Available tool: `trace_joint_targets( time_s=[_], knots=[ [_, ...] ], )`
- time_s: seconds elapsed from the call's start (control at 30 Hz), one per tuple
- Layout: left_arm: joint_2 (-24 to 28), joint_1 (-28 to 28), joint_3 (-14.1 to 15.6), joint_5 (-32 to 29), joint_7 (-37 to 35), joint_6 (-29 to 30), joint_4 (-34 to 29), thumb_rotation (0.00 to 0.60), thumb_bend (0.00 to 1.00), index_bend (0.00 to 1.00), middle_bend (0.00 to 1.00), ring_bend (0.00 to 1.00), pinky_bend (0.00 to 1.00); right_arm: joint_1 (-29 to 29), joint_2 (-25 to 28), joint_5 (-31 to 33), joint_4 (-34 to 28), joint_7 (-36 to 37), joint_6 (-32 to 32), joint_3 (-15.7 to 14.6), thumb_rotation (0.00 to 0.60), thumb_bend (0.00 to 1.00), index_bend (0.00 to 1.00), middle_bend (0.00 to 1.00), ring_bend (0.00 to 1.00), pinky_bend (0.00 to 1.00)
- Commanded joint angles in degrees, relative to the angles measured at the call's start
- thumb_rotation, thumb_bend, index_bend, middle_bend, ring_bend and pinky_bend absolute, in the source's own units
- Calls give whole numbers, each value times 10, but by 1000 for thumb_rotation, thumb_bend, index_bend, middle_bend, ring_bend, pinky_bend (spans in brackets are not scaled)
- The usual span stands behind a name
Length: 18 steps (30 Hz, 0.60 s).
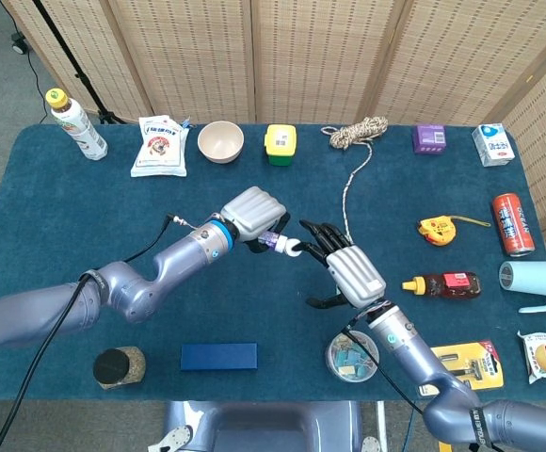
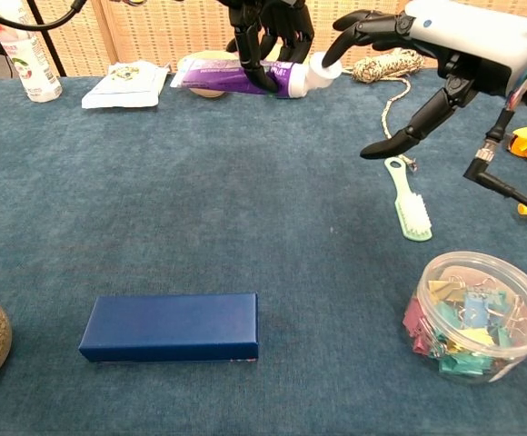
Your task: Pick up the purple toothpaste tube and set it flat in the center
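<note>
1. The left hand (image 1: 255, 214) grips the purple toothpaste tube (image 2: 236, 76) from above and holds it level, off the table (image 1: 56, 217), near the middle of the cloth. In the chest view its dark fingers (image 2: 250, 64) wrap the middle of the tube, with the white cap (image 2: 323, 67) pointing toward the right hand (image 1: 356, 271). A tube is soft and slick, so I judge it could slide or twist out of the grip if the hand tips on the way down.

2. The right hand holds nothing and its fingers are spread. Its fingertips (image 2: 341, 34) are at the cap; from these views I cannot tell whether they touch it or sit just beside it. A push there could lever the tube round in the left hand, or knock it loose.

3. If both hands take the tube at once and pull differently, it may buckle or drop on its edge rather than land flat.

4. The green toothbrush (image 2: 407, 203) lies on the cloth just under the right hand, with the cord (image 1: 352, 184) running beside it. A low sweep of that hand could drag either one into the placing spot.

5. Letting go too high would probably make the tube bounce or roll away from the centre; the hand needs to go down until the tube rests on the cloth before the fingers part.
</note>
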Motion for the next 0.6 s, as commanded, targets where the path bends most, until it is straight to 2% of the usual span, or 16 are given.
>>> trace_joint_targets(
  time_s=[0.03, 0.6],
  knots=[
    [-1, 2, -3, -2, -3, 2, -2, 600, 805, 630, 559, 591, 667, 2, -2, 1, 3, 0, -2, 0, 600, 0, 218, 0, 0, 0],
    [-1, 14, -2, 5, 3, 23, -10, 600, 803, 617, 559, 591, 667, 6, -8, 9, 13, 9, -5, -1, 600, 0, 187, 0, 0, 0]
  ],
)
